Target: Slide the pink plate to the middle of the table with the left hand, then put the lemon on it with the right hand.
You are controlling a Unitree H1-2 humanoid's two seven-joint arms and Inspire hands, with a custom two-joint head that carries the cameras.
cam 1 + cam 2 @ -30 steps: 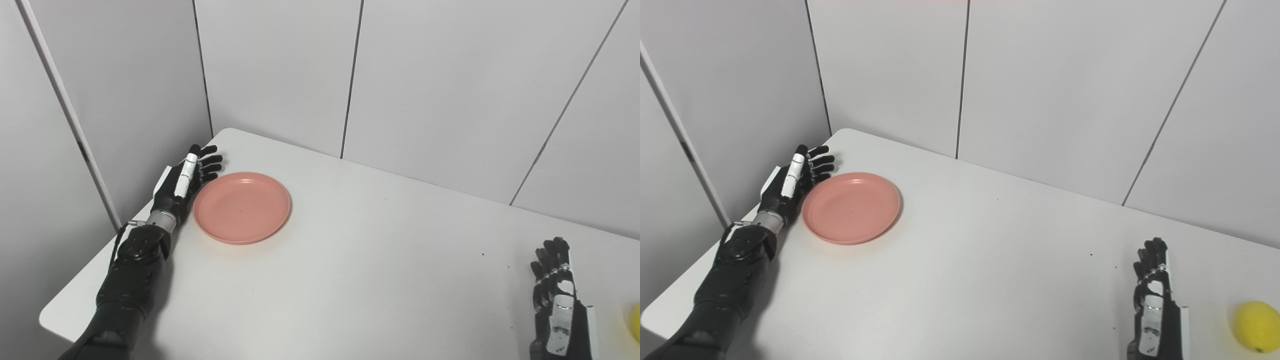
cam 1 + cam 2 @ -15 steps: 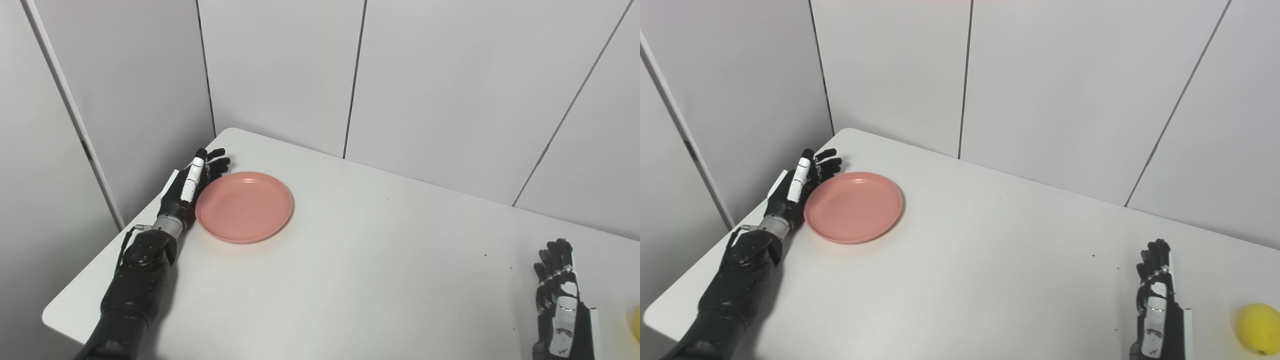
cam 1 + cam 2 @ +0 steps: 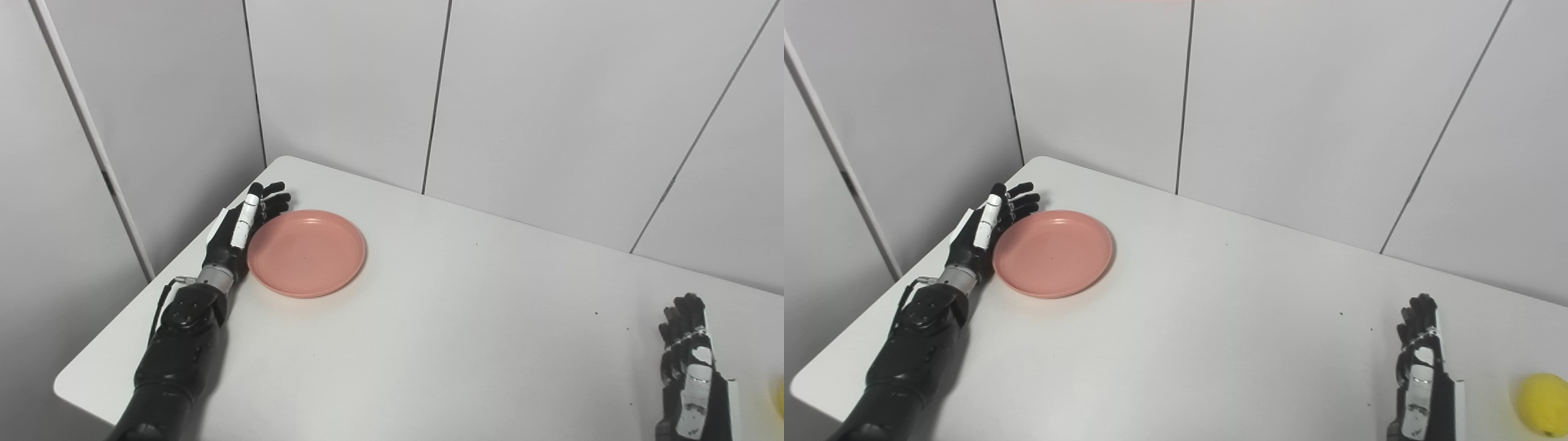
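Pink plate (image 3: pixel 306 253): far-left part of white table (image 3: pixel 429 343), well short of the middle.
Left hand (image 3: pixel 242 228): fingers spread, grasping nothing, flat against plate's left rim.
Right hand (image 3: pixel 1424 380): unclenched, empty, near lemon (image 3: pixel 1541 396).
Risk: off-centre push may spin the plate or let it slip past the fingertips.
Change: hand was apart from rim; now touching, plate nudged slightly right.

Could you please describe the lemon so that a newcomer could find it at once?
Start at the white table and follow its near edge to the far right. Just right of the right hand lies the lemon, the only yellow, rounded thing there.
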